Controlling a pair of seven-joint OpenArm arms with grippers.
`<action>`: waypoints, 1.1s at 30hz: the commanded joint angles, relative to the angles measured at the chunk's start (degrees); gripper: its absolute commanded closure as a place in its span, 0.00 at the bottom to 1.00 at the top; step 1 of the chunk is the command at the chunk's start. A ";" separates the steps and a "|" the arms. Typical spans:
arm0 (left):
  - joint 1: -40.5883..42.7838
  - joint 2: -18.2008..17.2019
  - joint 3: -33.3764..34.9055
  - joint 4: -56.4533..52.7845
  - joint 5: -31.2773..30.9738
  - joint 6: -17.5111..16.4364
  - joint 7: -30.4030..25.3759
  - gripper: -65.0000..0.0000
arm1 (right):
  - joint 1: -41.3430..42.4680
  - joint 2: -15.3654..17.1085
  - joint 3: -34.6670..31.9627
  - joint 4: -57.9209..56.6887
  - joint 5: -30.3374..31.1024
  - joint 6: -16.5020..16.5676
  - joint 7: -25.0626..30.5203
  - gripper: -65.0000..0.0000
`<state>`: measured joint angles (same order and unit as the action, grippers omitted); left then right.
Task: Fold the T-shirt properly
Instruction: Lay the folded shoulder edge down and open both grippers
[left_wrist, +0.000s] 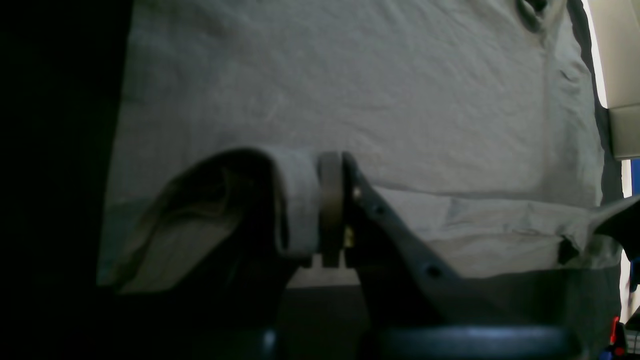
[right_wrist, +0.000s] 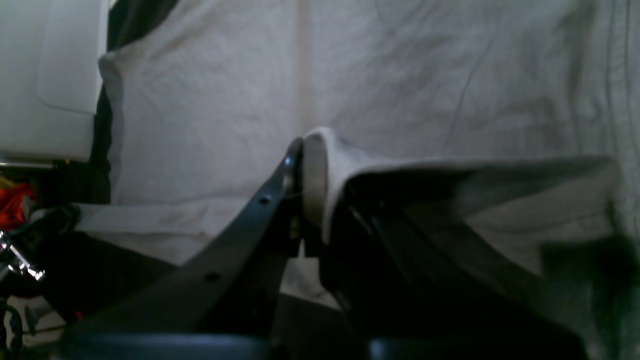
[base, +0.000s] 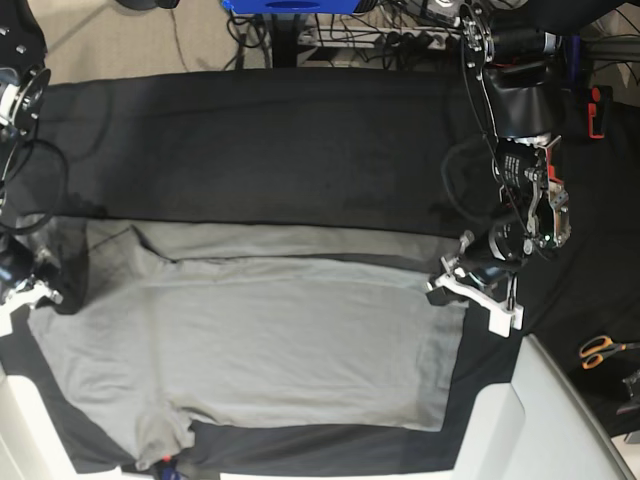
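On black table cloth (base: 300, 150) | T-shirt (base: 260, 340) | scissors (base: 603, 349) far right

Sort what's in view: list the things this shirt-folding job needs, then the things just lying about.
In the job:
- T-shirt
- left gripper, shut on the T-shirt's edge
- right gripper, shut on the T-shirt's edge

Lying about:
- orange-handled scissors
- black table cloth
- cables beyond the table
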<state>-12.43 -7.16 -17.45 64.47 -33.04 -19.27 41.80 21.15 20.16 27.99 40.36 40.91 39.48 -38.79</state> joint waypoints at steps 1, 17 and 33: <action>-1.68 -0.62 -0.17 0.63 -1.03 -0.38 -1.23 1.00 | 1.84 1.24 0.01 0.12 1.34 0.52 1.64 1.00; -3.79 -0.71 0.09 -5.70 -1.03 -0.38 -9.49 1.00 | 2.90 0.98 -2.36 -4.45 1.42 0.52 9.47 0.93; -2.04 -2.64 -0.53 4.85 -1.56 -0.65 -9.93 0.11 | -3.26 0.89 16.45 4.34 1.86 0.52 4.90 0.33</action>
<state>-13.80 -8.84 -17.65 68.60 -34.17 -19.44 32.82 17.08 19.40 44.21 43.81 41.67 39.44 -35.46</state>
